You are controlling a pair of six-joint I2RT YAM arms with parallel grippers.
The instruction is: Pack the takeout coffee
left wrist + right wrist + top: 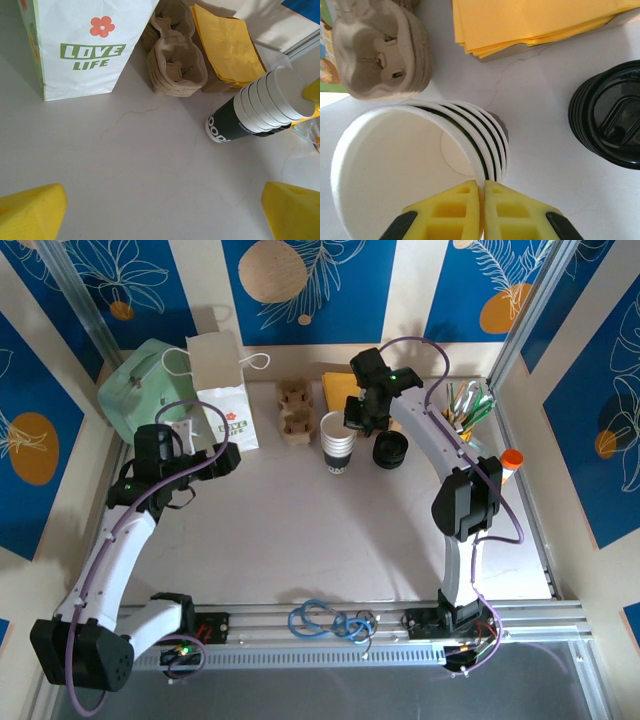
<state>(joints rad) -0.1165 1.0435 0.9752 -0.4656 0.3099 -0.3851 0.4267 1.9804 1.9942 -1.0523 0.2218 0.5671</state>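
1. At the back of a white table, a row of supplies lines the wall: a pale green bag, a white paper bag printed "LOVE LIFE" with a red flower, a pile of brown pulp cup carriers, and a pile of yellow napkins.
2. Just in front of the carriers and napkins stands a stack of white cups with dark printed sides and no lids. A stack of black lids sits just beside it on the right, apart from it.
3. The right gripper is directly above the cup stack. Its yellow fingers are pressed together, one on the inside of the top cup and one on the outside, with the rim running into the seam between them. The gripper is clenched on that cup's wall.
4. The left gripper hovers above bare table in front of the paper bag, its yellow fingers spread wide apart and holding nothing.
5. In the left wrist view, the cup stack leans off to the right, with the carriers and napkins behind it.
6. Where the takeout coffee — the green cup with a black lid — stands, if there is one at all, I cannot tell.
7. At the near edge, a blue cable lies coiled between the two arm bases.
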